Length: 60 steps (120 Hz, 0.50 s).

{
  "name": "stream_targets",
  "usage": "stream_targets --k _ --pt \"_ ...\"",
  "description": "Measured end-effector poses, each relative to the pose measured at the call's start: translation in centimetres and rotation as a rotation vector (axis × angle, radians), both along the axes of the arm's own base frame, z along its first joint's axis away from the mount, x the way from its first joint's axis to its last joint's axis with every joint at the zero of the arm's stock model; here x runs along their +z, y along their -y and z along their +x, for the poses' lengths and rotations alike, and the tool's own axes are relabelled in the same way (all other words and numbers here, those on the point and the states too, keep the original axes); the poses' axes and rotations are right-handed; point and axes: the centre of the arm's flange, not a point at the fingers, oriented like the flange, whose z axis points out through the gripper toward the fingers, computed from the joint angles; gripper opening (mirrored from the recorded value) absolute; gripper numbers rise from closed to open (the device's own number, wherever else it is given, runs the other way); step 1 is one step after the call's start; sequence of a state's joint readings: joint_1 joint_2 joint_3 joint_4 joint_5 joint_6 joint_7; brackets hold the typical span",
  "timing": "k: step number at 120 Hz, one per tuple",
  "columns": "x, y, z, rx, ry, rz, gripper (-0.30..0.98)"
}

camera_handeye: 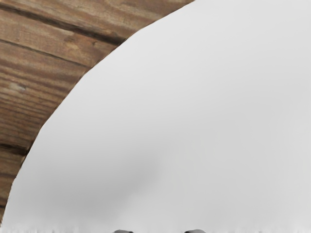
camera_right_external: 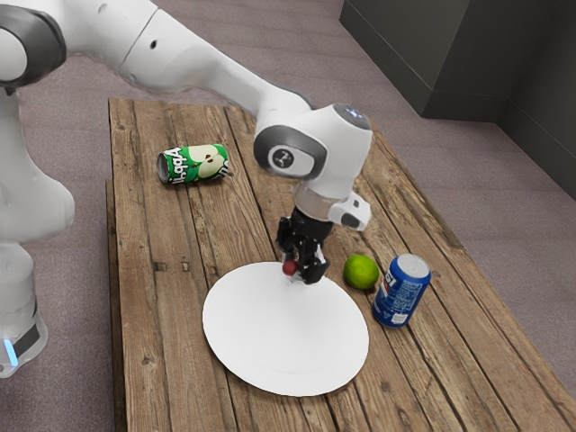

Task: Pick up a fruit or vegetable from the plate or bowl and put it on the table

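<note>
Arm (camera_right_external: 193, 56): white, rounded shells; dark-grey joint bands (camera_right_external: 52, 45); round forearm-end emblem (camera_right_external: 283, 159); light-blue base strip (camera_right_external: 11, 352); black gripper (camera_right_external: 301, 267).

In the exterior view, a red thing (camera_right_external: 290, 267) at my gripper (camera_right_external: 302, 268) is too small to name — and the gripper hides part of the rim of the plate (camera_right_external: 283, 337). The bottom edge cuts off my table (camera_right_external: 166, 360). In my wrist view, the plate runs out of frame.
</note>
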State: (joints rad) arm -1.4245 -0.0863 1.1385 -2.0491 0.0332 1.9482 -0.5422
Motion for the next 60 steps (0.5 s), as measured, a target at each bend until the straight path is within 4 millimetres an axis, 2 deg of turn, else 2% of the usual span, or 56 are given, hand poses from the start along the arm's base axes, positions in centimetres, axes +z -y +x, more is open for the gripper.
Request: stream_targets --k 5,16,24,31,42,53,60 --pt "1.1 -2.5 -0.1 0.019 0.0 -0.008 0.1" --pt "3.2 -11.0 -2.1 0.121 0.01 -0.017 0.1" --pt "3.1 -14.4 -3.4 0.175 -0.001 0.015 0.09" --pt "2.6 -15.7 -4.0 0.2 -0.015 0.04 0.09" --pt "2.3 -16.3 -4.4 0.219 -0.025 0.067 0.09" --pt "2.3 -17.0 -4.4 0.247 -0.035 0.082 0.35" --pt "3.0 -17.3 -4.2 0.263 -0.034 0.088 0.46"
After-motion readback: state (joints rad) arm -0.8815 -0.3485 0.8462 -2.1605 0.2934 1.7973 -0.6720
